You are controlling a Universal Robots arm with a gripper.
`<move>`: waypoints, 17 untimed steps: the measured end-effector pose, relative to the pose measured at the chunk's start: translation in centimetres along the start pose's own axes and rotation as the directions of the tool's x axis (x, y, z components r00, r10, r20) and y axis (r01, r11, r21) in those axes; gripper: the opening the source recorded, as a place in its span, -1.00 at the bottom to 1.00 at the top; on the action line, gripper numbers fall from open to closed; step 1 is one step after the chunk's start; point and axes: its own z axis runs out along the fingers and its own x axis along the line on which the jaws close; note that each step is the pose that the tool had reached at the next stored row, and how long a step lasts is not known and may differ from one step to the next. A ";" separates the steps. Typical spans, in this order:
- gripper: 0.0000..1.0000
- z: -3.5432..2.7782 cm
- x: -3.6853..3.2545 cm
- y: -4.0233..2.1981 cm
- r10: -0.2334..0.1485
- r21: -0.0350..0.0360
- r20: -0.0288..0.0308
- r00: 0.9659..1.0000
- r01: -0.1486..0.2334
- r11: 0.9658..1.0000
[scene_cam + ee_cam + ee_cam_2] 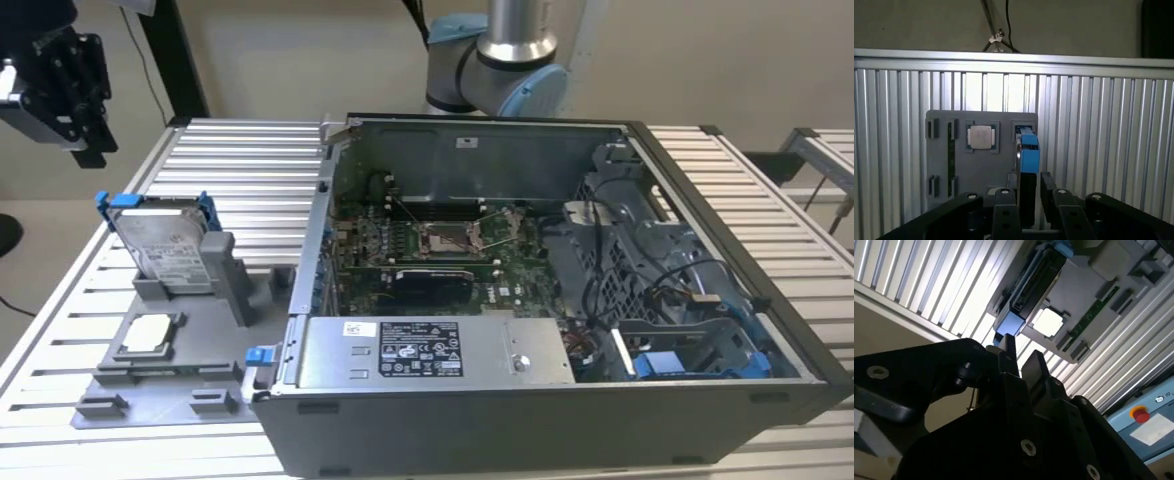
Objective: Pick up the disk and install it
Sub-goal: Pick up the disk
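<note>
Exterior view: the black claw (88,148) hangs parted and empty above the silver-grey, blue-framed disk (167,245) standing in its grey plastic holder (200,345); pickup and installation both remain.

We find no legible text. Printed labels stand on the disk (166,246), the power supply box (523,352) and an inner wall of the computer case (514,158); we cannot read them.

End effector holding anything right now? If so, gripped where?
Nothing is held. The end effector hangs clear of the disk, fingers apart with nothing between them; the disk stands in its grey holder.
</note>
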 end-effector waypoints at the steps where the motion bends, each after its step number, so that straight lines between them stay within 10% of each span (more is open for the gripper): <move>1: 1.00 0.00 0.00 0.00 0.000 0.000 0.000 1.000 0.000 1.000; 17: 1.00 1.27 0.01 0.00 -0.002 0.000 0.000 1.000 0.002 1.000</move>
